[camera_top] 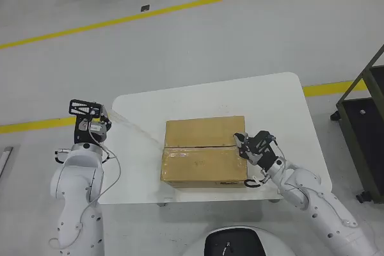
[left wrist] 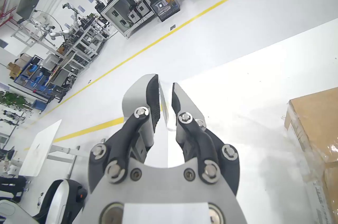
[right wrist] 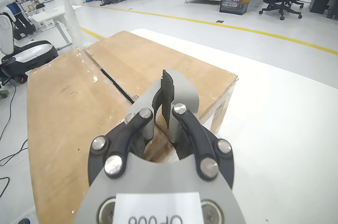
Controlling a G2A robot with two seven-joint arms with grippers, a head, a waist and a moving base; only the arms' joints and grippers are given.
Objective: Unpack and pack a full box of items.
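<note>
White-floored workshop, white round-cornered table [camera_top: 275, 96], tape half off the box.

My left gripper [left wrist: 165, 95] was opening around a clear strip of packing tape [camera_top: 136, 125], drawn taut from the left end of the centre seam [right wrist: 113, 82] on the brown cardboard box [camera_top: 205, 150], which sat mid-table with its flaps down. My right gripper [right wrist: 166, 93], fingers closed on nothing, hung at the box's right end over that seam. I judged two risks: pulled too steeply, the strip could tear or slip my pads — or drag the unbraced box sideways.
</note>
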